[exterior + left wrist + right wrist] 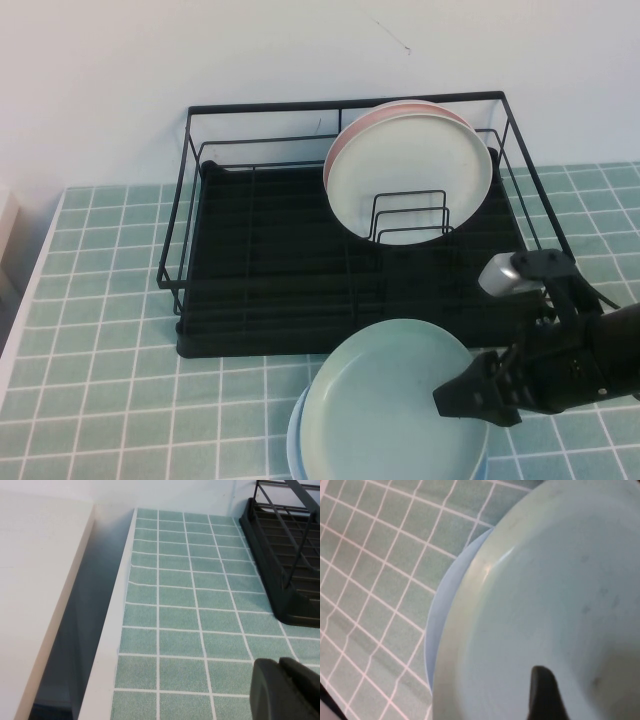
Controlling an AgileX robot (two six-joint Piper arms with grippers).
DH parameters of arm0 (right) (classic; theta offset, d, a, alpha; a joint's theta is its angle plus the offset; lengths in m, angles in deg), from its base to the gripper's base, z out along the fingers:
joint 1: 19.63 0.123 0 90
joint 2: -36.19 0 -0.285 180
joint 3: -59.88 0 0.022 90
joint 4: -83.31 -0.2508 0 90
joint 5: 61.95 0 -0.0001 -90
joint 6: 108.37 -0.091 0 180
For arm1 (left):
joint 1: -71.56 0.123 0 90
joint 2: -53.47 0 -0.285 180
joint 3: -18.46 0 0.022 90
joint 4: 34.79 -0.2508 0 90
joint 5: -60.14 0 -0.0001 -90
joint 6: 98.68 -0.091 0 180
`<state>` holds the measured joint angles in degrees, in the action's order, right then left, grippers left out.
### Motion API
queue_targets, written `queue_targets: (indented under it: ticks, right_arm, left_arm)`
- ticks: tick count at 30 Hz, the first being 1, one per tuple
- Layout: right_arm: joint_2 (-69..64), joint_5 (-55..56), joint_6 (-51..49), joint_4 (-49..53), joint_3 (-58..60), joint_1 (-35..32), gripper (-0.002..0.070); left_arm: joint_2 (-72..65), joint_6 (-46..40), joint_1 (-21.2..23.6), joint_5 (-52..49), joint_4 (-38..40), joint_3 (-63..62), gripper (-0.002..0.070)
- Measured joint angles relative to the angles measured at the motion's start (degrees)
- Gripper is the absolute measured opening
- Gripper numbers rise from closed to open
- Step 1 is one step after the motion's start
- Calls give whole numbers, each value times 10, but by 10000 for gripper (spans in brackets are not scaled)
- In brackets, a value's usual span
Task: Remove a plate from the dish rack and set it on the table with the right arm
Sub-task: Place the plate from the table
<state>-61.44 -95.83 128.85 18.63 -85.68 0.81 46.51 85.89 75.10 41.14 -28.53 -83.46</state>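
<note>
From the high view, a white wall backs the green-tiled bench (pixel 110 330). The dish rack (pixel 270 290) holds two plates upright. The mint plate (pixel 390 420) lies flat on a light blue plate (pixel 297 440) in front of the rack. The right hand (pixel 470 395) sits at its right rim, jaws apparently parted, gripping nothing; clearing it means backing off rightward.

In the left wrist view, the left hand (pixel 285 690) hangs over bare tiles, well away; I cannot tell its state.

In the right wrist view, one fingertip (pixel 545 695) shows over the plate's base.

Light blue plate (pixel 296 432) mostly hidden under mint plate (pixel 385 400), cut off.
</note>
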Motion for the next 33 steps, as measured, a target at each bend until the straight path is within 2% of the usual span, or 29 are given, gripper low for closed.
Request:
queue_targets:
  ticks: [9, 33]
  right_arm:
    - [0, -30, 59, 17, -13, 0, 411]
    - [-2, -175, 10, 225, -138, 0, 410]
  left_arm:
    - [0, 0, 0, 0, 0, 0, -3]
    - [0, 0, 0, 0, 0, 0, -4]
